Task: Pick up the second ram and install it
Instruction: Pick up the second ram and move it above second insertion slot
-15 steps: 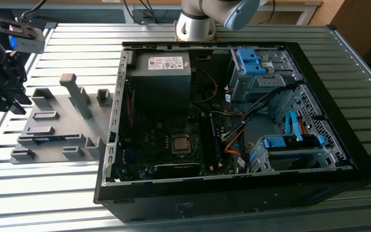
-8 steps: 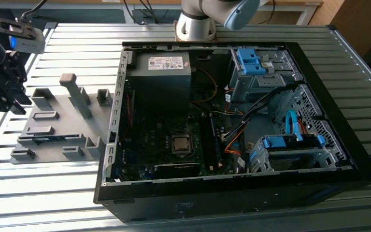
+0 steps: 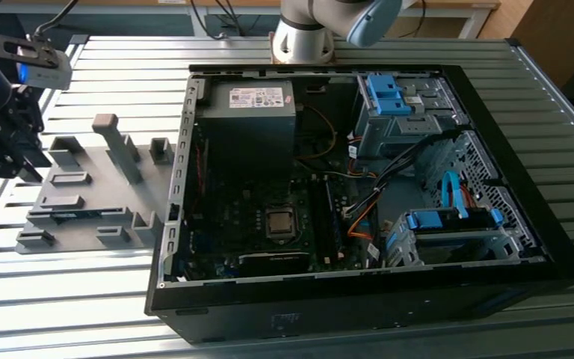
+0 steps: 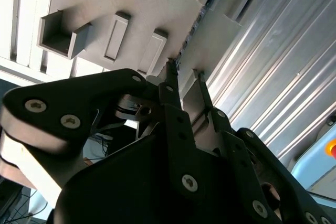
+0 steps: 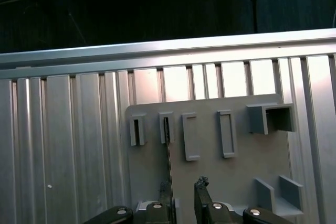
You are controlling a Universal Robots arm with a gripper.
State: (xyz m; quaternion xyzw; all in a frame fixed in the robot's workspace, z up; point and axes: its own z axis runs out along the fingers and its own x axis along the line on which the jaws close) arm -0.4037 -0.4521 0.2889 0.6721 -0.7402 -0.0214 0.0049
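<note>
The second ram [image 5: 168, 156] is a thin strip seen edge-on, standing in a slot of the grey holder plate [image 5: 241, 171]. In the second wrist view the ram [image 4: 192, 29] runs along the plate toward my fingertips. My gripper [image 5: 184, 188] hovers above the plate, open, with nothing between its fingers. The strip lines up with one fingertip [image 5: 166, 188] rather than with the gap, and the gripper [image 4: 185, 73] is apart from it. In the exterior view the gripper [image 3: 13, 142] hangs at the left, over the holder plate [image 3: 117, 202].
The open black computer case [image 3: 367, 299] lies on the ribbed metal table [image 3: 87, 314], to the exterior view's right of the holder, with its motherboard [image 3: 267, 224], cables and blue drive brackets exposed. Upright grey blocks [image 3: 117, 142] rise from the holder. The arm's base [image 3: 302, 37] stands behind the case.
</note>
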